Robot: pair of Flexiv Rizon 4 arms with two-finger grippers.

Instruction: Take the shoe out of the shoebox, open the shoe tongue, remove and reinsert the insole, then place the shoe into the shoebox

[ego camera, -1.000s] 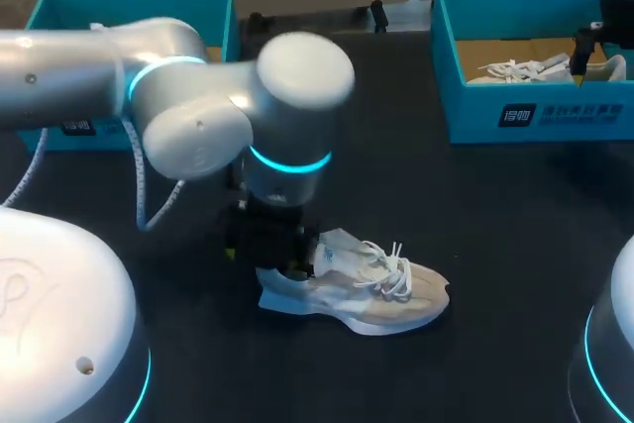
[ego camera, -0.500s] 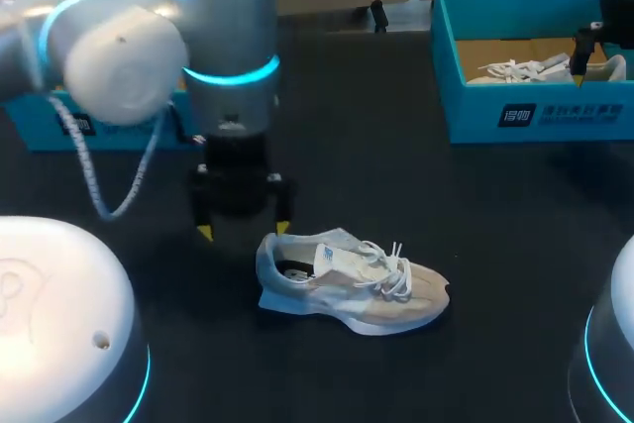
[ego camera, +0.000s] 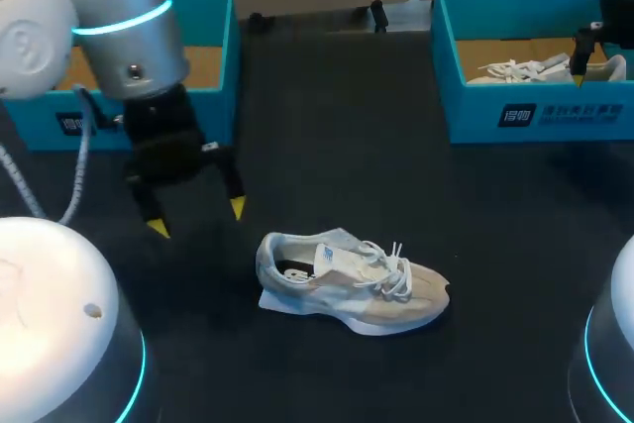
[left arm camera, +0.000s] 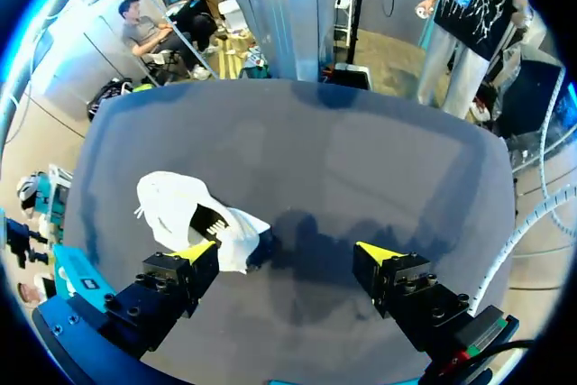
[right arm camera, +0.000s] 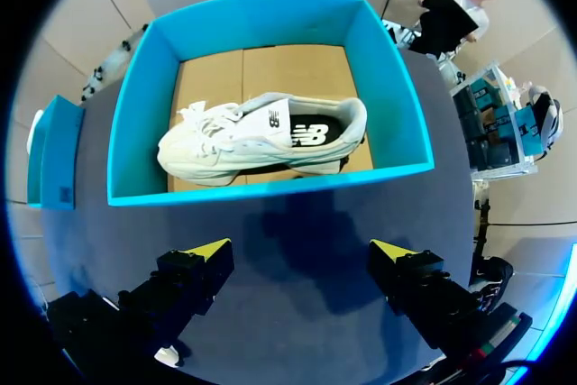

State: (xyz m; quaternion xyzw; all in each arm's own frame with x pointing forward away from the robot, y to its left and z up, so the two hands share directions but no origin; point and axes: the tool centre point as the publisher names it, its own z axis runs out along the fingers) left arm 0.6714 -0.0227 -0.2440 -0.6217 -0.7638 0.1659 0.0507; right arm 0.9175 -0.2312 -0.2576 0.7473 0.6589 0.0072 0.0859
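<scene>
A white and beige shoe (ego camera: 349, 282) lies on its sole on the black table, toe pointing right, with its heel opening showing the insole. My left gripper (ego camera: 194, 215) hangs open above the table, to the left of the shoe's heel, holding nothing. In the left wrist view the shoe (left arm camera: 187, 219) lies beside one finger of the open left gripper (left arm camera: 287, 257). My right gripper (right arm camera: 301, 255) is open above the table just outside a teal shoebox (right arm camera: 270, 178). A second white shoe (right arm camera: 261, 138) lies on its sole in that box (ego camera: 525, 111).
Another teal shoebox (ego camera: 220, 42) stands at the back left, behind my left arm. My arms' white bases fill the near corners.
My left gripper has let go of the shoe's heel, risen and swung back to the left, away from the shoe. The shoe stayed put. My right arm has not moved.
</scene>
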